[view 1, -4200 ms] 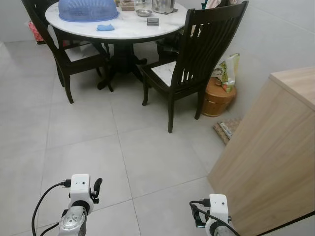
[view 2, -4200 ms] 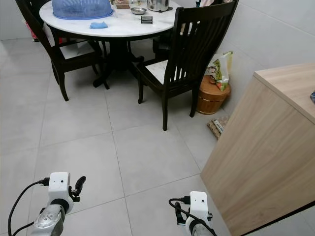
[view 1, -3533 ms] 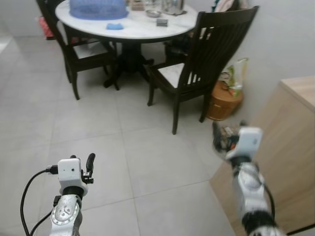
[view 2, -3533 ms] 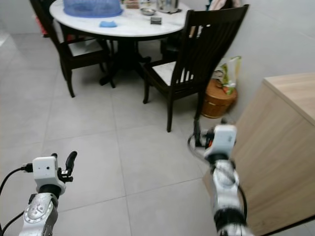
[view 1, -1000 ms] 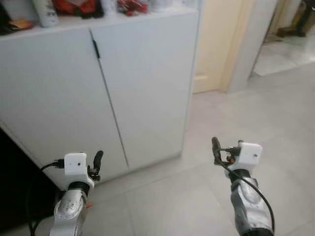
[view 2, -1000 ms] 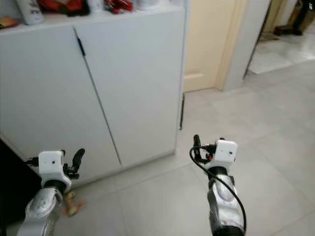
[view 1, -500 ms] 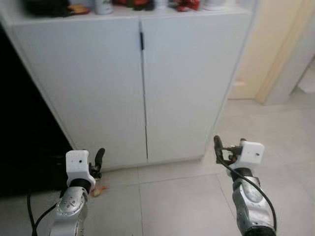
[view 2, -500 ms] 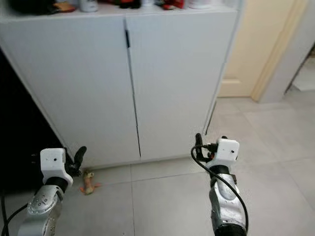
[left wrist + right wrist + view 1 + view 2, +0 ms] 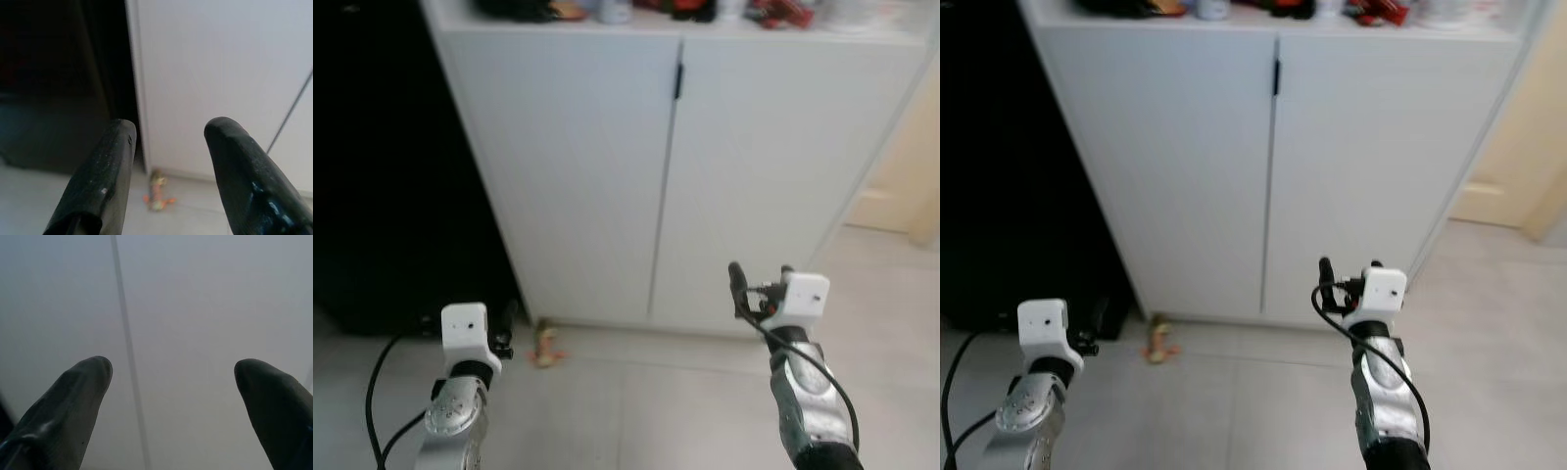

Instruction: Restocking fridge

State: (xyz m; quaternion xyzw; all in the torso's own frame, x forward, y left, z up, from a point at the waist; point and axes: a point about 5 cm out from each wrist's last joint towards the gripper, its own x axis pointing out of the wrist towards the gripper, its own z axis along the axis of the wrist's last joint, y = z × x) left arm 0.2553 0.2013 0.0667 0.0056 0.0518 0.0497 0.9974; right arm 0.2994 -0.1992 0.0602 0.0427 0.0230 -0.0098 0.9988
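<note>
Two grippers up, both empty. Left gripper (image 9: 168, 161) low, fingers spread, aimed at the cabinet's (image 9: 705, 176) left edge where white panel meets a dark mass (image 9: 391, 166), possibly the fridge, cannot tell. Beyond the left fingertips, between them in the wrist view: small orange-and-tan scrap (image 9: 157, 196) on the floor (image 9: 636, 411) at the cabinet's foot, just beside the dark gap. Well apart from the fingers, no contact. Right gripper (image 9: 173, 391) higher, fingers (image 9: 737, 279) spread wide, pointed at the cabinet front. Door seam (image 9: 128, 352) running between the right fingers, nearer one of them. Short of the doors, not touching. Black handle (image 9: 677, 80) at the top of the seam, well above the right fingertips. Row of items (image 9: 685, 10) along the cabinet top, blurred: something red, something white, something dark. Far above both sets of fingers. Pale door frame (image 9: 1518, 186) off to the outer side of the right fingers. Grey tile below both arms. Nothing pinched in either pair of fingers. Task goods not identifiable among the blurred things on top.
</note>
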